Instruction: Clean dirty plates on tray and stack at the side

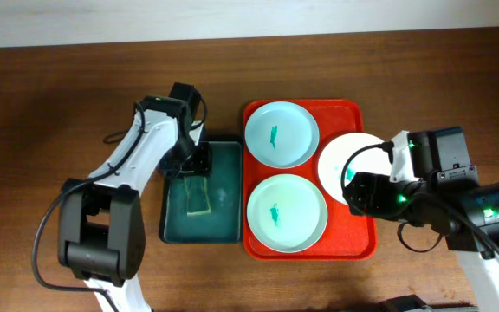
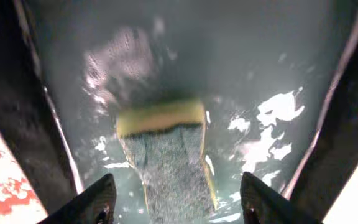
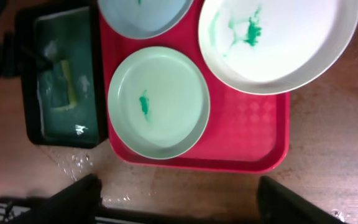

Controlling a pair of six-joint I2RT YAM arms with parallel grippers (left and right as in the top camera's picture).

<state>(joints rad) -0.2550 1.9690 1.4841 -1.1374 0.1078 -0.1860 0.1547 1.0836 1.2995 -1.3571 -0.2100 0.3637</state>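
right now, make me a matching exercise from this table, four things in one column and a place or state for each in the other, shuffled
1 sponge
2 red tray
3 white plate
4 left gripper

a open, over the sponge
b carries the smeared plates
c lies in the dark green tray
d overhangs the red tray's right rim

Pairs: 1-c, 2-b, 3-d, 4-a
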